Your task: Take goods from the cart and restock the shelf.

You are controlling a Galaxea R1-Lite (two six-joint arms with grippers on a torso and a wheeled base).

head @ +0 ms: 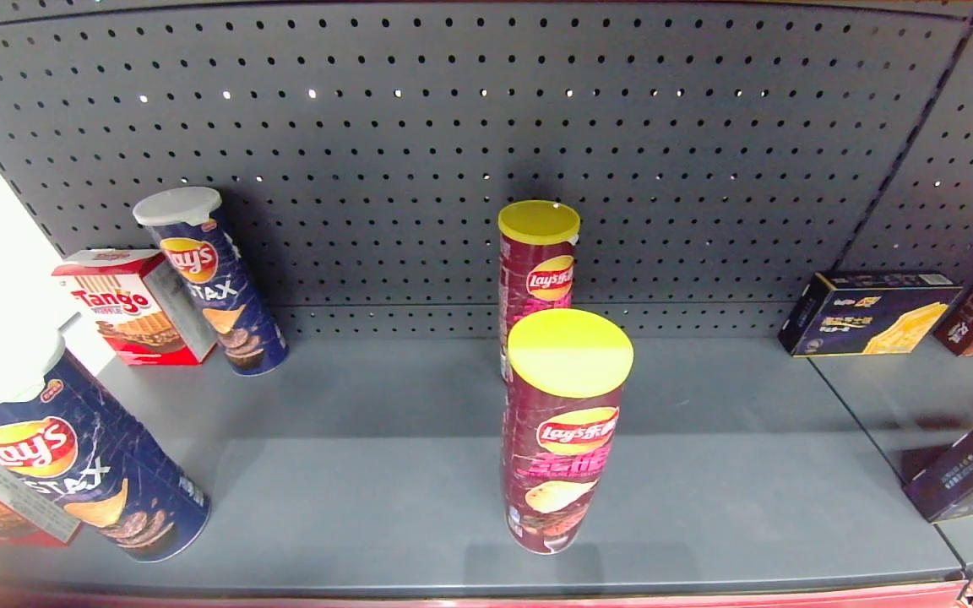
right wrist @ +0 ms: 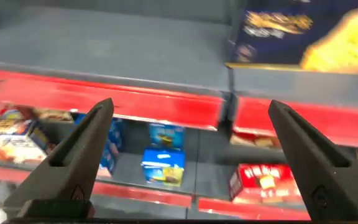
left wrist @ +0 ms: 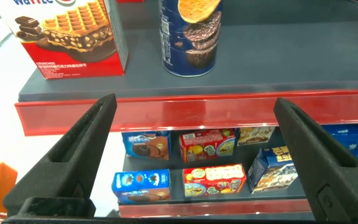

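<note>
On the grey shelf [head: 368, 473], two maroon chip cans with yellow lids stand upright in the middle, one in front [head: 562, 439] and one behind it [head: 538, 270]. My left gripper [left wrist: 194, 102] is open and holds nothing; it faces the shelf's red front edge [left wrist: 191, 113], just below a dark blue chip can [left wrist: 188, 37] and a red wafer box [left wrist: 67, 37]. My right gripper [right wrist: 191, 104] is also open, level with the red edge [right wrist: 135, 99] farther right, below a dark blue box [right wrist: 303, 34].
Dark blue cans with white lids stand at the left [head: 73, 456] and back left [head: 212, 283], beside a red wafer box [head: 136, 308]. Dark boxes [head: 871, 312] lie at the right. Lower shelves hold small boxes [left wrist: 210, 162]. A perforated panel [head: 486, 127] backs the shelf.
</note>
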